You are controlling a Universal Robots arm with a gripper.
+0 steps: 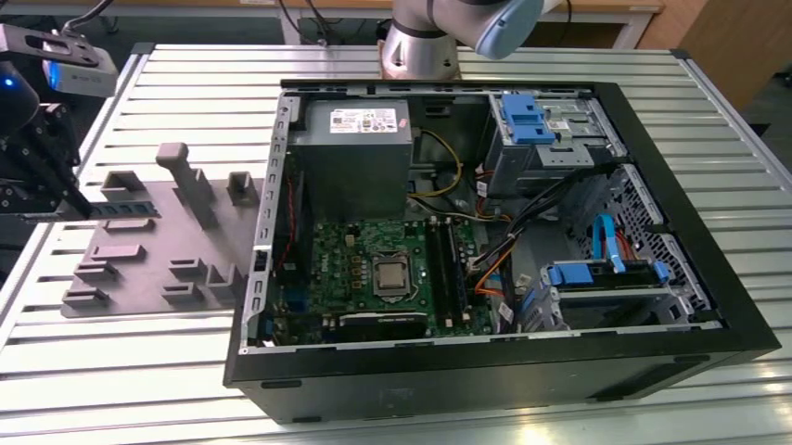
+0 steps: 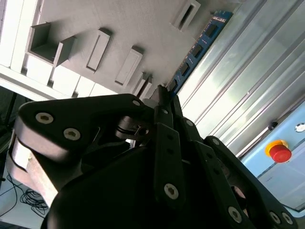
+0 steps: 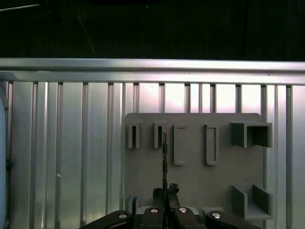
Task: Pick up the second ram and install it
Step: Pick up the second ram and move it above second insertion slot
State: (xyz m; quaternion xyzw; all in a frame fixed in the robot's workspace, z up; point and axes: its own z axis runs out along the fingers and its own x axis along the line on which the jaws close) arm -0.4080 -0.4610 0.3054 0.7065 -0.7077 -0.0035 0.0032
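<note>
Exterior view: hand (image 1: 72, 209) pinches second ram (image 1: 126, 209).

In the second wrist view I see my gripper (image 2: 164, 98) with its black linkages drawn together and the fingertips pinched on the near end of the second ram (image 2: 198, 45). The blue-green stick runs away from the fingertips, its row of dark chips facing me, along the edge where the grey fixture plate (image 2: 133, 24) meets the ribbed metal table (image 2: 248, 71). Several raised rectangular blocks (image 2: 97, 47) stand on the plate. Past the table, a red button (image 2: 280, 152) on a yellow base sits on a pale blue surface.
</note>
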